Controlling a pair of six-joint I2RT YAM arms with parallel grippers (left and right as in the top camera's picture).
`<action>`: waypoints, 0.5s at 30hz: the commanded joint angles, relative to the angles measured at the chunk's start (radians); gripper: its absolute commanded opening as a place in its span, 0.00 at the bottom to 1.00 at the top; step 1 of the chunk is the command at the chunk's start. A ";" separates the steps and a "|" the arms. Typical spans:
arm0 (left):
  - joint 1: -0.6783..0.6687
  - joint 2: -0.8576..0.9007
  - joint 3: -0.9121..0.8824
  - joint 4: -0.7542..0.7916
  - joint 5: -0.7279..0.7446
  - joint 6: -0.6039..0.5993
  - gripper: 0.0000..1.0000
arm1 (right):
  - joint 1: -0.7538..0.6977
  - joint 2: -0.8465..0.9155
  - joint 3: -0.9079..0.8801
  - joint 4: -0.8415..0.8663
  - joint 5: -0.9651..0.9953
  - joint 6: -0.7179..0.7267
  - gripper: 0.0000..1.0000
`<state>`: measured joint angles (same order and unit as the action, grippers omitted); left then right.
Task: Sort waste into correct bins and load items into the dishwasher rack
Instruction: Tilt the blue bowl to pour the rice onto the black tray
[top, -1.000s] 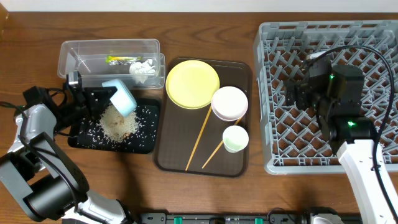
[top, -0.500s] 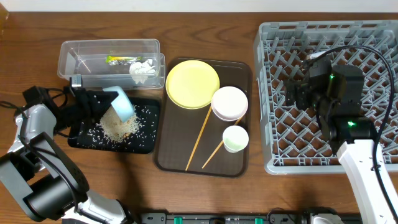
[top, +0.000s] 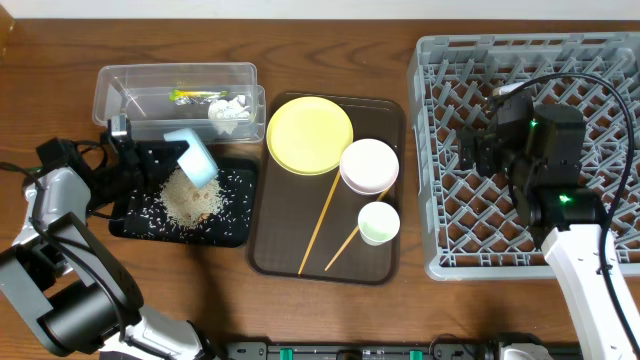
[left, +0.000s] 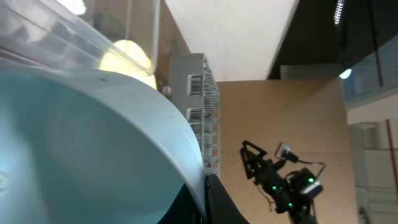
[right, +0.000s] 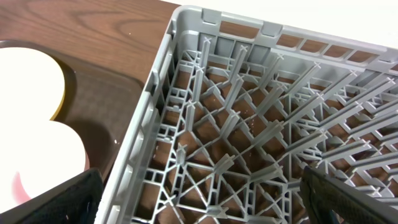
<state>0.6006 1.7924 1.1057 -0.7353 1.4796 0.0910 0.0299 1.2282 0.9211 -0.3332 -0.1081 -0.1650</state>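
My left gripper (top: 165, 150) is shut on the rim of the light-blue bowl (top: 196, 158), which it holds tipped above the black tray (top: 130, 226). A heap of white rice (top: 190, 200) lies in that tray. In the left wrist view the bowl (left: 93, 143) fills the left side, its rim pinched in my left gripper (left: 203, 200). The clear tub (top: 150, 78) holds the snack wrapper (top: 196, 95) and tissue (top: 231, 110). My right gripper (top: 478, 150) hovers open over the grey rack (top: 430, 150), and nothing sits between its fingers (right: 56, 202) above the rack (right: 249, 124).
A dark-brown serving tray (top: 290, 262) carries the yellow plate (top: 310, 135), stacked white-pink bowls (top: 368, 165), a small cup (top: 379, 222) and two chopsticks (top: 325, 215). The pink-edged bowl (right: 43, 158) shows left of the rack's wall.
The light-blue bowl tipped lower toward the rice heap half a second ago and has come back up a little. The right arm has not moved.
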 joint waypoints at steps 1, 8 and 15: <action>0.006 0.000 0.001 -0.005 -0.043 -0.047 0.06 | -0.005 -0.005 0.021 0.000 0.006 0.014 0.99; 0.013 -0.003 0.002 -0.005 -0.001 -0.014 0.06 | -0.005 -0.005 0.021 -0.001 0.006 0.014 0.99; 0.008 -0.009 0.003 -0.020 0.084 0.043 0.06 | -0.005 -0.005 0.021 -0.001 0.006 0.014 0.99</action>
<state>0.6052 1.7924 1.1057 -0.7486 1.5219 0.1097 0.0299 1.2282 0.9211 -0.3332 -0.1081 -0.1650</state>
